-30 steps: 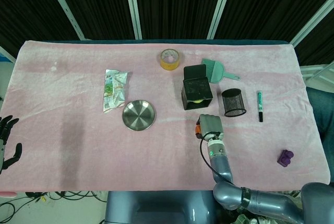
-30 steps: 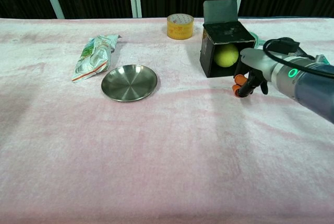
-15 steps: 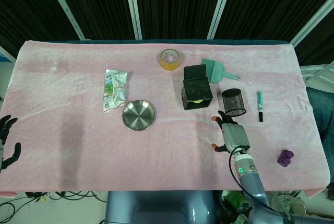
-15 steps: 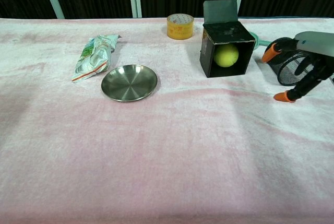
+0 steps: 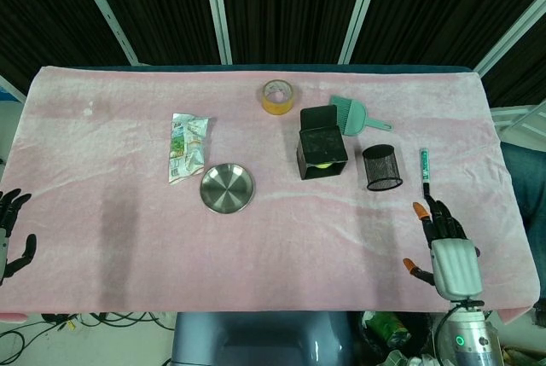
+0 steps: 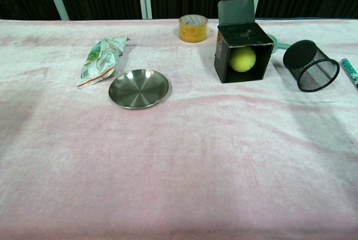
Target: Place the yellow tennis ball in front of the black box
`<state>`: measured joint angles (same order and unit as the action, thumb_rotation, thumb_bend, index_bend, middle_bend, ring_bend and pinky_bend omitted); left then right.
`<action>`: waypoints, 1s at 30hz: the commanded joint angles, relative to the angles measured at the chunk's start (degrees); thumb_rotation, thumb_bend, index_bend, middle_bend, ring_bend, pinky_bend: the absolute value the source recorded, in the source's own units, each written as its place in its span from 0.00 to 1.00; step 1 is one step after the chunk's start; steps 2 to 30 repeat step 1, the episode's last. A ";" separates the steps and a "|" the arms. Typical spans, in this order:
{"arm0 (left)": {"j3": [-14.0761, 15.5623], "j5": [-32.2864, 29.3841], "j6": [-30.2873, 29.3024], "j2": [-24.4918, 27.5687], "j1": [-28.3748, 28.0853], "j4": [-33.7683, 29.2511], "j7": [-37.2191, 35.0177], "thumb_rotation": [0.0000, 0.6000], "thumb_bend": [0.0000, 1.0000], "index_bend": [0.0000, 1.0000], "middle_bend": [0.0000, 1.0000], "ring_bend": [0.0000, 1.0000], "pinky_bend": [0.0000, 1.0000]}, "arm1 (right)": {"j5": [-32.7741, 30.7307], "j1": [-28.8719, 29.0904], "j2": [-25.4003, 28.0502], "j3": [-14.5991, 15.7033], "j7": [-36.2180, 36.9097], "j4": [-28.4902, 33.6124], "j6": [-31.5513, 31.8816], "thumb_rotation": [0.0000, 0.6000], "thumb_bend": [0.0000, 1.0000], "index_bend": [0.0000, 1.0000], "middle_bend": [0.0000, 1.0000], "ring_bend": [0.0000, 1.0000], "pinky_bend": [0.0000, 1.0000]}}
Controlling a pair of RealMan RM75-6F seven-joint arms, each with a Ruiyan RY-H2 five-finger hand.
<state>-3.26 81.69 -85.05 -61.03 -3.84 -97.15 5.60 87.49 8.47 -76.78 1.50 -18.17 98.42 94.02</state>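
The yellow tennis ball (image 6: pixel 242 59) sits inside the black box (image 6: pixel 243 44), which lies on its side with its open face toward me and its lid up; in the head view only a sliver of the ball (image 5: pixel 323 164) shows in the box (image 5: pixel 322 146). My right hand (image 5: pixel 447 255) hovers near the table's front right edge, fingers spread, holding nothing, far from the box. My left hand (image 5: pixel 10 234) is at the left edge of the head view, off the table, fingers apart and empty. Neither hand shows in the chest view.
A steel dish (image 5: pixel 227 188), a snack packet (image 5: pixel 187 146), a tape roll (image 5: pixel 277 96), a green brush (image 5: pixel 354 114), a black mesh cup (image 5: pixel 382 167) on its side, a green marker (image 5: pixel 424 172) and a purple block partly behind my right hand lie on the pink cloth (image 5: pixel 128 238).
My right hand has drawn back from beside the box toward the front right corner of the table and left the chest view. The ball has stayed in the box.
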 commanded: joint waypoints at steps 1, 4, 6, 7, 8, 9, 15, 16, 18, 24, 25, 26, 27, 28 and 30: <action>0.27 -0.13 0.42 0.29 0.06 -0.71 -0.23 1.00 0.49 0.13 0.07 0.02 0.00 | 3.87 -3.05 -1.30 1.79 1.78 -5.25 3.39 1.00 0.03 0.12 0.00 0.04 0.20; 0.27 -0.13 0.42 0.29 0.06 -0.71 -0.23 1.00 0.49 0.13 0.07 0.02 0.00 | 3.87 -3.05 -1.30 1.79 1.78 -5.25 3.39 1.00 0.03 0.12 0.00 0.04 0.20; 0.27 -0.13 0.42 0.29 0.06 -0.71 -0.23 1.00 0.49 0.13 0.07 0.02 0.00 | 3.87 -3.05 -1.30 1.79 1.78 -5.25 3.39 1.00 0.03 0.12 0.00 0.04 0.20; 0.27 -0.13 0.42 0.29 0.06 -0.71 -0.23 1.00 0.49 0.13 0.07 0.02 0.00 | 3.87 -3.05 -1.30 1.79 1.78 -5.25 3.39 1.00 0.03 0.12 0.00 0.04 0.20; 0.27 -0.13 0.42 0.29 0.06 -0.71 -0.23 1.00 0.49 0.13 0.07 0.02 0.00 | 3.87 -3.05 -1.30 1.79 1.78 -5.25 3.39 1.00 0.03 0.12 0.00 0.04 0.20; 0.27 -0.13 0.42 0.29 0.06 -0.71 -0.23 1.00 0.49 0.13 0.07 0.02 0.00 | 3.87 -3.05 -1.30 1.79 1.78 -5.25 3.39 1.00 0.03 0.12 0.00 0.04 0.20; 0.27 -0.13 0.42 0.29 0.06 -0.71 -0.23 1.00 0.49 0.13 0.07 0.02 0.00 | 3.87 -3.05 -1.30 1.79 1.78 -5.25 3.39 1.00 0.03 0.12 0.00 0.04 0.20; 0.27 -0.13 0.42 0.29 0.06 -0.71 -0.23 1.00 0.49 0.13 0.07 0.02 0.00 | 3.87 -3.05 -1.30 1.79 1.78 -5.25 3.39 1.00 0.03 0.12 0.00 0.04 0.20; 0.27 -0.13 0.42 0.29 0.06 -0.71 -0.23 1.00 0.49 0.13 0.07 0.02 0.00 | 3.87 -3.05 -1.30 1.79 1.78 -5.25 3.39 1.00 0.03 0.12 0.00 0.04 0.20; 0.27 -0.13 0.42 0.29 0.06 -0.71 -0.23 1.00 0.49 0.13 0.07 0.02 0.00 | 3.87 -3.05 -1.30 1.79 1.78 -5.25 3.39 1.00 0.03 0.12 0.00 0.04 0.20; 0.27 -0.13 0.42 0.29 0.06 -0.71 -0.23 1.00 0.49 0.13 0.07 0.02 0.00 | 3.87 -3.05 -1.30 1.79 1.78 -5.25 3.39 1.00 0.03 0.12 0.00 0.04 0.20; 0.27 -0.13 0.42 0.29 0.06 -0.71 -0.23 1.00 0.49 0.13 0.07 0.02 0.00 | 3.87 -3.05 -1.30 1.79 1.78 -5.25 3.39 1.00 0.03 0.12 0.00 0.04 0.20; 0.27 -0.13 0.42 0.29 0.06 -0.71 -0.23 1.00 0.49 0.13 0.07 0.02 0.00 | 3.87 -3.05 -1.30 1.79 1.78 -5.25 3.39 1.00 0.03 0.12 0.00 0.04 0.20; 0.27 -0.13 0.42 0.29 0.06 -0.71 -0.23 1.00 0.49 0.13 0.07 0.02 0.00 | 3.87 -3.05 -1.30 1.79 1.78 -5.25 3.39 1.00 0.03 0.12 0.00 0.04 0.20; 0.27 -0.13 0.42 0.29 0.06 -0.71 -0.23 1.00 0.49 0.13 0.07 0.02 0.00 | 3.87 -3.05 -1.30 1.79 1.78 -5.25 3.39 1.00 0.03 0.12 0.00 0.04 0.20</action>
